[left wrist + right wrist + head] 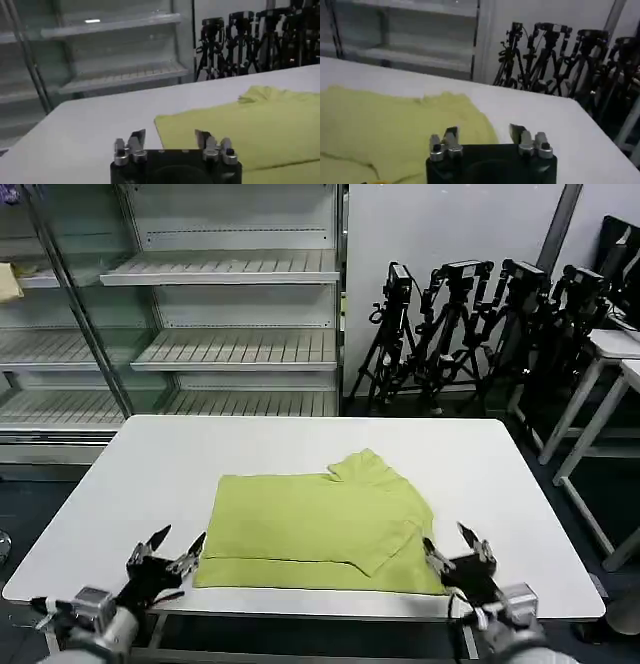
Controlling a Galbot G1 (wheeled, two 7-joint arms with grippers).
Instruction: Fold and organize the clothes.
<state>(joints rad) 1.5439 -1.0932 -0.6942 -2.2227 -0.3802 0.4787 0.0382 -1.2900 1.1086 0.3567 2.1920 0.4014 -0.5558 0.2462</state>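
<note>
**Two grippers move at the near edge of the table, the shirt lies between them**

Two grippers move above the near edge of the white table (150, 474), one at each near corner of the T-shirt (320, 524). The T-shirt is lime green, and it lies flat on the table in a partly folded shape: the body makes a wide rectangle, one sleeve sticks out at the far side, and a folded layer lies over the near part.

The left gripper (168, 550) is just beside the near left corner of the T-shirt, over the bare table, and its jaws are spread with nothing between them. In the left wrist view the left gripper (170, 137) points toward the edge of the cloth.

The right gripper (450, 548) is at the near right corner of the T-shirt. Its jaws are also spread and hold nothing. I cannot tell if the fingertips touch the cloth.

Beyond the table stand white shelves (230, 314) and a group of black tripods (470, 334).
</note>
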